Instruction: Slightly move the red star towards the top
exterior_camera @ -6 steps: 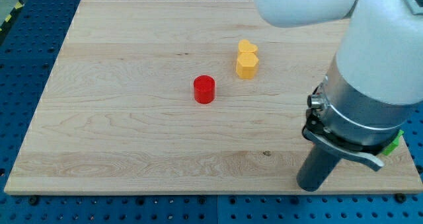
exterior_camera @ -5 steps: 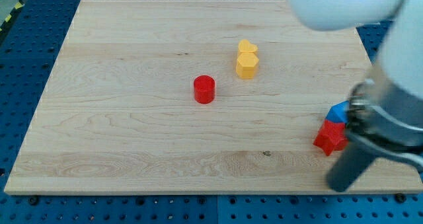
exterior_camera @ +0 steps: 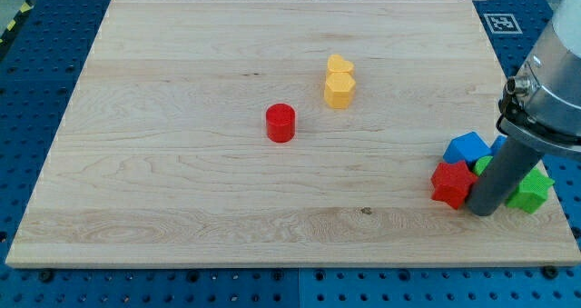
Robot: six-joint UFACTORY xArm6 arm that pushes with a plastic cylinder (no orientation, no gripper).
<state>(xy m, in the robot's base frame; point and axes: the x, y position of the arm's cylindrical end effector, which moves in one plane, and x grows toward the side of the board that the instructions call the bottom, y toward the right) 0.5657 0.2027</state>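
The red star (exterior_camera: 450,183) lies near the board's lower right. My tip (exterior_camera: 483,211) rests on the board just to the star's right and slightly below it, touching or nearly touching its right side. A blue block (exterior_camera: 467,149) sits just above the star. A green star-like block (exterior_camera: 531,189) lies right of the rod, and another green piece (exterior_camera: 485,163) shows partly behind the rod.
A red cylinder (exterior_camera: 280,123) stands near the board's middle. A yellow heart (exterior_camera: 339,65) and a yellow hexagon (exterior_camera: 339,90) sit together above and right of it. The wooden board's (exterior_camera: 182,199) right edge is close to the green star.
The arm swung from the view's bottom toward the right, uncovering the red star, blue block and green blocks. My tip moved right and now sits beside the red star.
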